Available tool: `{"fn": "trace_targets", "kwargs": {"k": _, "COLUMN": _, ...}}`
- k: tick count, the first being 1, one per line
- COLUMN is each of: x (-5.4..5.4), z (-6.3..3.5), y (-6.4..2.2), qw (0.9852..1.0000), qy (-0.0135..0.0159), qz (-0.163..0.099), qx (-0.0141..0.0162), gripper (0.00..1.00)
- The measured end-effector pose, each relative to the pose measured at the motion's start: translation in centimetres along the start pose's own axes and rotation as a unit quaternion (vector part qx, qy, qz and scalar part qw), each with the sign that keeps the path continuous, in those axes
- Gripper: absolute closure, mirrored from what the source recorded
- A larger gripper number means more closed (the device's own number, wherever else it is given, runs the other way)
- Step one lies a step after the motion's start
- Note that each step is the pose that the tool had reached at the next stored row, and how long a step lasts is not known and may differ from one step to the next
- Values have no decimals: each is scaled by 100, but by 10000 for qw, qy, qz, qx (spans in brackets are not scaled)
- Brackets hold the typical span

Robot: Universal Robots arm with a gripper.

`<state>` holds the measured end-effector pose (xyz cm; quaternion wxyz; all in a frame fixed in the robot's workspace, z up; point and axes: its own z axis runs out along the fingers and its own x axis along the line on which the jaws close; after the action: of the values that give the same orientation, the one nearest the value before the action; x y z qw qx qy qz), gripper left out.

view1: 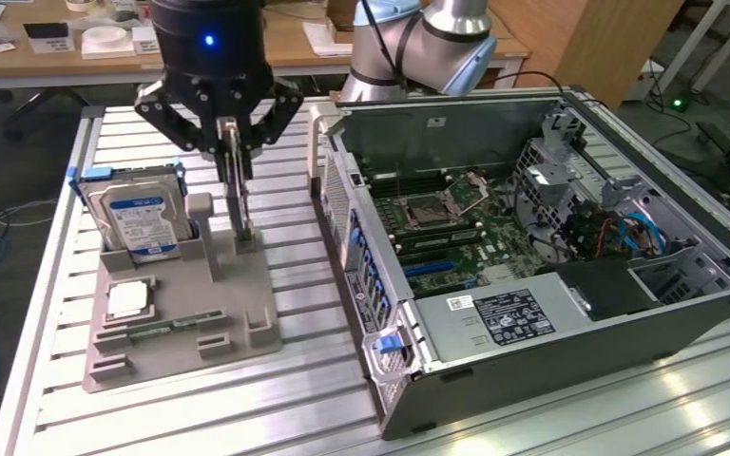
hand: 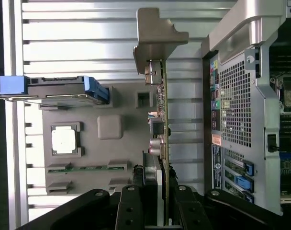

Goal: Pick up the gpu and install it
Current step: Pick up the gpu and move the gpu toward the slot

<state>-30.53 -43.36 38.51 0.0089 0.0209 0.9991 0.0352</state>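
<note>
Gpu (view1: 243,214) stands on edge just under the hand (view1: 231,147), which grips its top edge, above the grey tray (view1: 213,296)

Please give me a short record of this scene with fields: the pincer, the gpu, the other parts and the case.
pincer: shut on the gpu, gripping it from above
gpu: upright, edge-on, over the grey holder
gpu clear of holder: cannot tell
hard drive: standing in the holder
computer case: open, beside the holder, gpu not yet installed
</note>
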Motion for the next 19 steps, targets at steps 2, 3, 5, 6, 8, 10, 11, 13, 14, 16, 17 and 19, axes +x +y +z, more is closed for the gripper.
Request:
{"fn": "trace_targets", "kwargs": {"k": 2, "x": -1, "z": -87, "y": 7, "qw": 10000, "qy": 0, "qz": 0, "qx": -5, "gripper": 72}}
{"fn": "trace_targets", "kwargs": {"k": 3, "x": -2, "z": -129, "y": 9, "qw": 10000, "qy": 0, "qz": 0, "qx": -7, "gripper": 72}}
{"fn": "trace_targets", "kwargs": {"k": 5, "x": -3, "z": -215, "y": 16, "qw": 10000, "qy": 0, "qz": 1, "qx": -13, "gripper": 72}}
{"fn": "trace_targets", "kwargs": {"k": 6, "x": -4, "z": -248, "y": 18, "qw": 10000, "qy": 1, "qz": 1, "qx": -15, "gripper": 72}}
{"fn": "trace_targets", "kwargs": {"k": 8, "x": -5, "z": -305, "y": 21, "qw": 10000, "qy": 1, "qz": 1, "qx": -24, "gripper": 72}}
{"fn": "trace_targets", "kwargs": {"k": 10, "x": -6, "z": -378, "y": 26, "qw": 10000, "qy": 1, "qz": 1, "qx": -31, "gripper": 72}}
{"fn": "trace_targets", "kwargs": {"k": 11, "x": -7, "z": -414, "y": 29, "qw": 10000, "qy": 1, "qz": 1, "qx": -33, "gripper": 72}}
{"fn": "trace_targets", "kwargs": {"k": 13, "x": -7, "z": -453, "y": 32, "qw": 10000, "qy": 1, "qz": 1, "qx": -33, "gripper": 72}}
{"fn": "trace_targets", "kwargs": {"k": 14, "x": -8, "z": -452, "y": 32, "qw": 10000, "qy": 0, "qz": 1, "qx": -18, "gripper": 72}}
{"fn": "trace_targets", "kwargs": {"k": 16, "x": -8, "z": -453, "y": 31, "qw": 9999, "qy": -5, "qz": -3, "qx": 137, "gripper": 72}}
{"fn": "trace_targets", "kwargs": {"k": 17, "x": -7, "z": -454, "y": 32, "qw": 9998, "qy": -9, "qz": -4, "qx": 223, "gripper": 72}}
{"fn": "trace_targets", "kwargs": {"k": 19, "x": -8, "z": -453, "y": 31, "qw": 9996, "qy": -13, "qz": -6, "qx": 296, "gripper": 72}}
